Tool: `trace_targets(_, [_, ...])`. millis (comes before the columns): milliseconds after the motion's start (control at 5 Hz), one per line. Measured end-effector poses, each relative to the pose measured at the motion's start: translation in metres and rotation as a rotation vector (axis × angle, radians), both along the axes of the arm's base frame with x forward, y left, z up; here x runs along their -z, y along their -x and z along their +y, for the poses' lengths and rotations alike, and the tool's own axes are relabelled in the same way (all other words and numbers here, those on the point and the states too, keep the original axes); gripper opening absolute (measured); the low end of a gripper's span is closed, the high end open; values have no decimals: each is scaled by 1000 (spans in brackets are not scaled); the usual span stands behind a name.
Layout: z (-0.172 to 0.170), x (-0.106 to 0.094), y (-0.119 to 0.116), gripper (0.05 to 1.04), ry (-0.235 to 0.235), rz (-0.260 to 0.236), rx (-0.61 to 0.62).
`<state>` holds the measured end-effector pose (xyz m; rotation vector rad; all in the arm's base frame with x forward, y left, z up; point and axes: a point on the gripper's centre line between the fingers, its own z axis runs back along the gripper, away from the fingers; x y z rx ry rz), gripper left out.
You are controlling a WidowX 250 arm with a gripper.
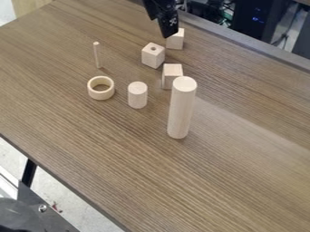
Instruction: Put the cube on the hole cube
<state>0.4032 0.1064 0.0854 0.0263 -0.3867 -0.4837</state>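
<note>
Black and angled downward, the end effector (169, 31) hangs at the top of the view over the far part of the brown wood-grain worktop (242, 158). Its lower tip overlaps the upper left of the rear plain cube (176, 41); whether it touches or grips that cube, I cannot tell, nor whether it stands open or closed.

Two plain cubes sit on the worktop, both pale wood. The rear one, partly hidden by the end effector, rests level on its base, an upright face towards the camera. The nearer plain cube (172, 71) is also level, its flat top facing up and one side towards the camera; the head of the tall cylinder (181, 111) covers its lower right part.

Between these two and slightly to their left is the hole cube (148, 56), its round hole opening upward in the top face. It is turned so that an upright corner points roughly at the camera, with two sides showing. None of the cubes has a clear long axis.

The tall cylinder stands upright, its long axis vertical. To its left are the short cylinder (137, 96), also on end, and the ring (94, 91), lying flat with its opening up. Behind the ring, the thin rod (97, 56) stands upright.
</note>
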Motion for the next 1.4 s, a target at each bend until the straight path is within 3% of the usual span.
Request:
trace_targets(200, [-3,19,4,999,21,47,-4])
trace_targets(400, [-5,22,-10,999,71,-33,-76])
trace_targets(600, [-5,30,-22,999,78,-39,-151])
trace_targets(1200, [-15,22,-52,999,77,-103,-331])
trace_targets(1400, [-13,27,-57,999,71,-90,-463])
